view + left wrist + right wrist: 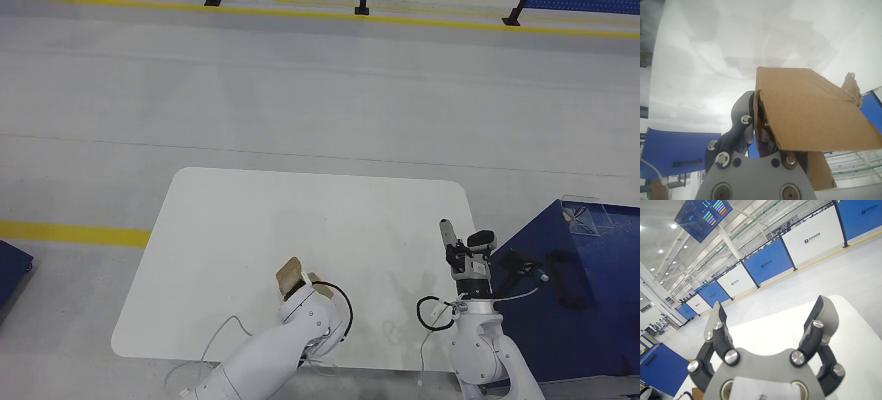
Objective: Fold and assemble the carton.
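A brown cardboard carton (810, 117), already opened out with a torn flap at one corner, is clamped at its edge by my left gripper (756, 121), whose fingers are shut on the board. From above the carton (289, 275) shows as a small brown piece at the tip of the left arm, over the near middle of the white table (300, 230). My right gripper (770, 311) is open with nothing between its fingers; it hangs over the table's right edge, where the top view shows the right gripper (449, 240) pointing away from me.
A blue cabinet (580, 290) stands right of the table with a clear plastic item on it. Another blue unit (12, 268) sits at the left edge. Loose cables (432, 312) hang by the arms at the table's front.
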